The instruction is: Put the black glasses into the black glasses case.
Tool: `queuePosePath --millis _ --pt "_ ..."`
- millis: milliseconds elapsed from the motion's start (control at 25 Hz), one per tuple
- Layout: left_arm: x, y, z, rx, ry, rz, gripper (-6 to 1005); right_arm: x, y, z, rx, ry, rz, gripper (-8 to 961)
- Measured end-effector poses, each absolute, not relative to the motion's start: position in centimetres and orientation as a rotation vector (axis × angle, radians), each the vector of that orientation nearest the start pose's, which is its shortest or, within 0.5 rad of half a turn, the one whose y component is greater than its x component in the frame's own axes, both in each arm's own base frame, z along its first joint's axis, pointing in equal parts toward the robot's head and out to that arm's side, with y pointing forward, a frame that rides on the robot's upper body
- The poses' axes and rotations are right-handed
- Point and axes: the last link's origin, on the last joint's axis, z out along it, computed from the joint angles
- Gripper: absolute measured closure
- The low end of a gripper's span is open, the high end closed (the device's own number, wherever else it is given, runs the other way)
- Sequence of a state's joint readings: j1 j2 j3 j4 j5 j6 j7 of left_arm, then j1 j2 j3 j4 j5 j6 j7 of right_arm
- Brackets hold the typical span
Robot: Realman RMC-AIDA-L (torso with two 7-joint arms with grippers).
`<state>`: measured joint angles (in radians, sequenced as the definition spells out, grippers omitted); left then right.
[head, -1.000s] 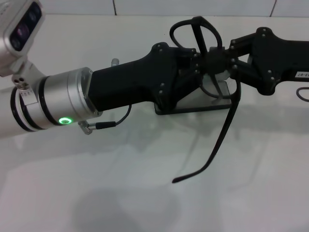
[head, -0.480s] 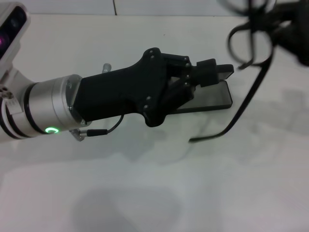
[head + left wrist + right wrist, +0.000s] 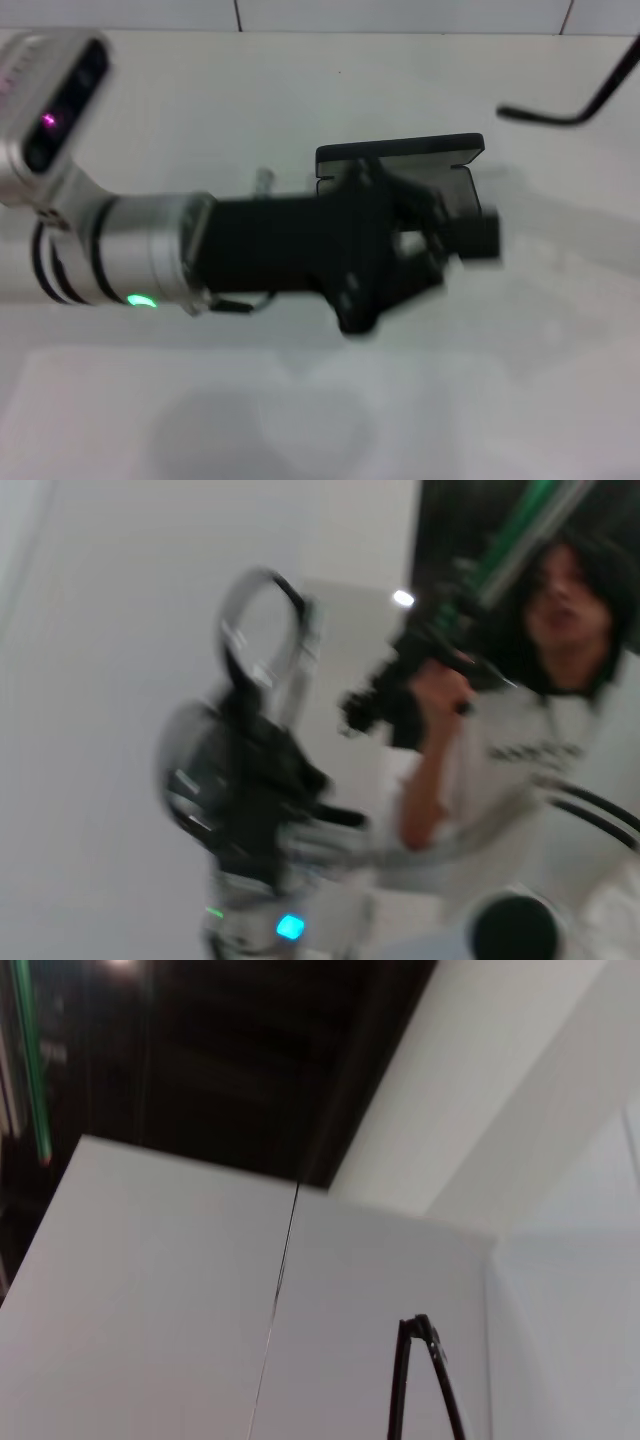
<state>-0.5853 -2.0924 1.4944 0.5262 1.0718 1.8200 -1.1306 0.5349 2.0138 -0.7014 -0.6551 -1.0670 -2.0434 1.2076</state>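
Observation:
The black glasses case (image 3: 400, 152) lies on the white table (image 3: 300, 90), with its raised edge showing past my left arm. My left gripper (image 3: 478, 237) hovers over the case's near right end, its fingers together with nothing between them. Of the black glasses (image 3: 575, 112), only one slim temple arm shows at the top right of the head view. In the left wrist view my right gripper (image 3: 250, 735) is shut on the black glasses (image 3: 262, 610), one lens loop rising above it. A piece of the frame (image 3: 420, 1380) shows in the right wrist view.
A person (image 3: 540, 680) stands beyond the table holding a dark device. A tiled wall (image 3: 400, 12) runs along the table's far edge. My left arm (image 3: 150, 260) crosses the table's near middle.
My right gripper has carried the glasses up and right, nearly out of the head view. My left gripper has stayed shut and swung toward the near side of the case.

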Motion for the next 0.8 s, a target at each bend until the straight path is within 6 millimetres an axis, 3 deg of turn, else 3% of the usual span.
queuePosePath --millis 120,280,480,800 --pt "-12.9 26.9 -5.1 -2.959 0.074 -1.662 958 17.8 31.7 11.9 -2.083 -0.234 1.823 883" --pt "-11.8 26.2 -5.4 -2.859 0.204 -1.778 957 17.2 32.7 9.5 -2.106 -0.190 1.821 883" --pt "-11.6 26.2 -4.7 -2.670 0.222 -1.883 957 17.0 32.8 6.8 -2.187 -0.165 1.747 884" --pt "-11.7 26.8 -4.0 -2.577 0.166 -1.922 957 16.7 33.2 4.3 -2.290 -0.129 1.668 884"
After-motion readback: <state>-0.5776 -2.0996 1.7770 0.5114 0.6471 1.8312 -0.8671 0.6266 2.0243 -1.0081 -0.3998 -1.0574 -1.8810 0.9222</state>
